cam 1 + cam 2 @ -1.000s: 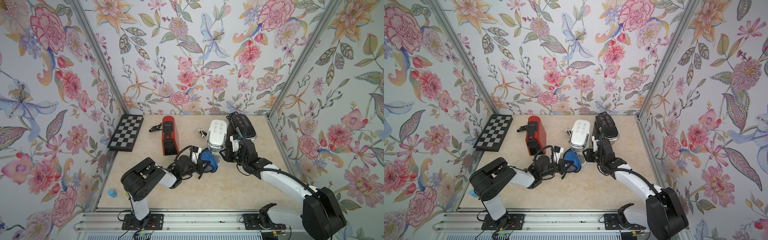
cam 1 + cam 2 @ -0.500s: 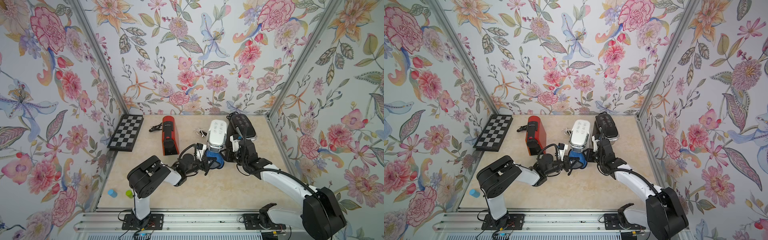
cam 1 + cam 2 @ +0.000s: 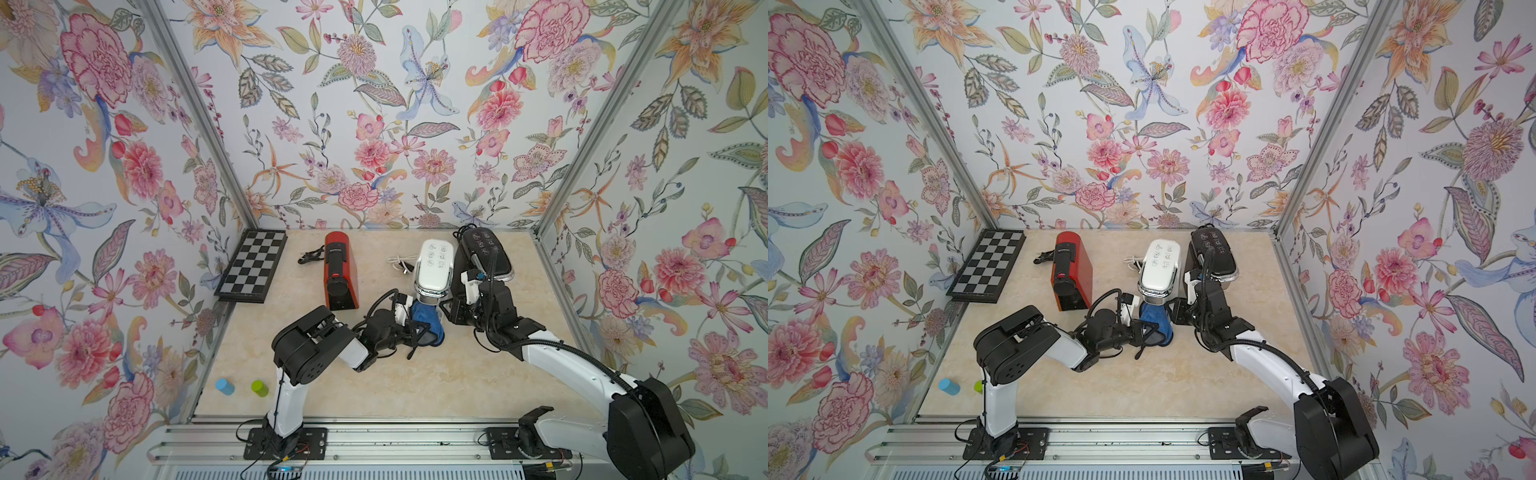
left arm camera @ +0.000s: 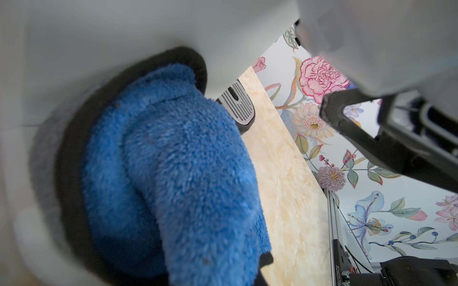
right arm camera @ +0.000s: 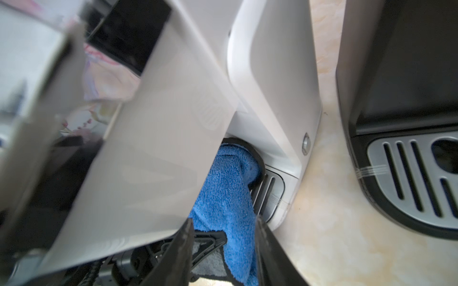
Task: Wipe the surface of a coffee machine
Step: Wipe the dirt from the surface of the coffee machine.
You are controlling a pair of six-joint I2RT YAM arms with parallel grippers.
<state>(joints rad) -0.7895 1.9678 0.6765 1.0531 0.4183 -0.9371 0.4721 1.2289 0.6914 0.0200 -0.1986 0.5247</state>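
**Wipe under way in the front hollow of the white machine; rest of the shell unconfirmed**

The white coffee machine (image 3: 433,266) stands upright at the far middle of the table (image 3: 415,382). On my feeds the blue cloth (image 3: 426,320) is pushed into the hollow at its near face, under the overhanging head and above the slotted drip tray (image 5: 269,195). My left claw (image 3: 417,332) is closed tight on the cloth's bunched near end, so the cloth is in contact with the machine there. My right claw (image 5: 224,222) sits just beside the machine's near right corner with its fingers apart. I see nothing clamped between them, and I cannot tell whether a finger touches the shell.

I judge the task to be partway through, with the front recess being worked right now. The cloth is not on the buttoned top panel or either side, and no picture tells me whether those faces are clean. I count them as left to do, along with taking the cloth away at the end.

A red coffee machine (image 3: 340,270) stands to the left and a black coffee machine (image 3: 484,253) just to the right. Neither is touched by the cloth. A chessboard (image 3: 253,266) lies at the far left edge.
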